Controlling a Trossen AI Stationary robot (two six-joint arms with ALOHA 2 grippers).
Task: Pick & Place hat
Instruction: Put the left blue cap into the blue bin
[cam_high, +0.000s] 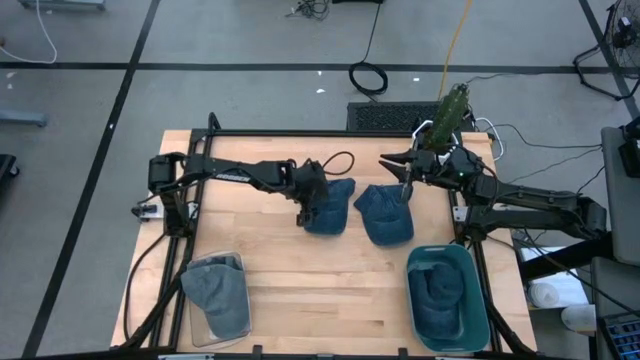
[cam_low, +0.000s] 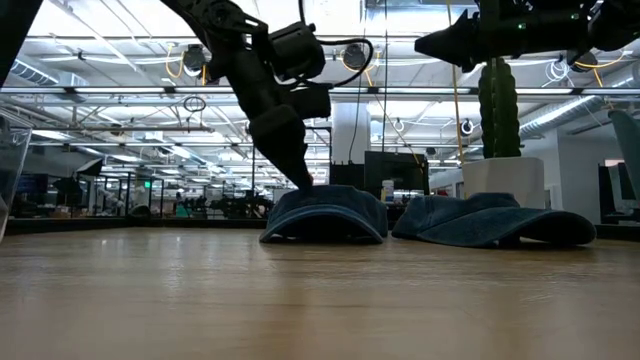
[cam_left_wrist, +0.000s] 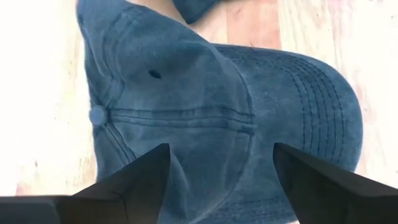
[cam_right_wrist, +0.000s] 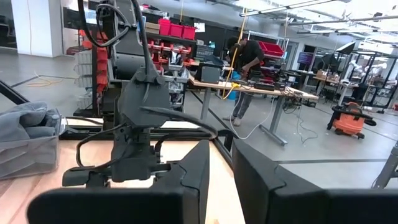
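Two denim hats on a wooden worktop; left claw spread over one, right claw raised and nearly closed.

The worktop (cam_high: 300, 270) is pale wood planking with a visible grain, framed by dark rails, standing on a grey concrete floor marked with black lines. Behind it lies an open workshop hall with ceiling trusses, lamps and benches; a person (cam_right_wrist: 247, 65) bends over a far desk. The left hat (cam_high: 330, 207), washed blue denim with stitched panels, a crown button and an eyelet, rests near the worktop's middle. The left claw (cam_high: 308, 213) sits on its crown, fingers (cam_left_wrist: 134, 180) spread wide to either side, not gripping. A second hat (cam_high: 385, 213) lies just beside it. The right claw (cam_high: 406, 187) hangs above that hat, fingers narrow, holding nothing. A clear tray (cam_high: 215, 300) holds a grey hat; a teal bin (cam_high: 475, 300) holds blue hats. A green cactus (cam_high: 448, 115) stands at the far edge.
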